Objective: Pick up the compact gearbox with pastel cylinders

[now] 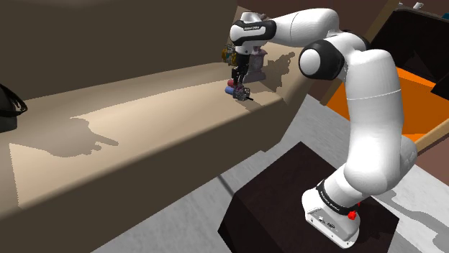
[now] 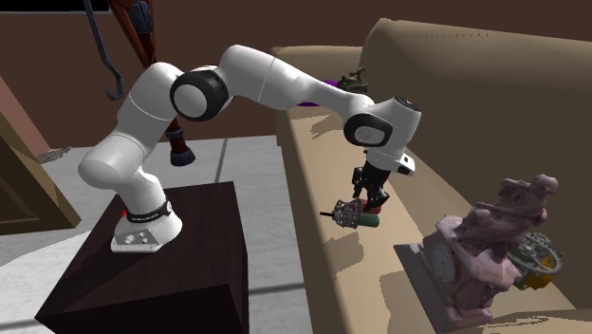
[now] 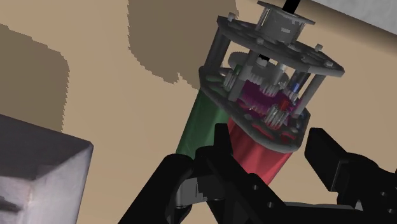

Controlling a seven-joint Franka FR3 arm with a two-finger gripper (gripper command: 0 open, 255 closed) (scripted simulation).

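The gripper [image 2: 366, 205] clasped the gearbox [image 2: 345, 214] (red and green cylinders) over the tan couch seat [image 2: 308, 171]; a pinkish statue [image 2: 484, 251] stood at its four o'clock.

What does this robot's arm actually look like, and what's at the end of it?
The arm is a chain of rounded white segments with dark bands at the joints. Its white foot carries a dark ring with small pale lettering and a red spot. At the end sits an all-black gripper with two blocky fingers.
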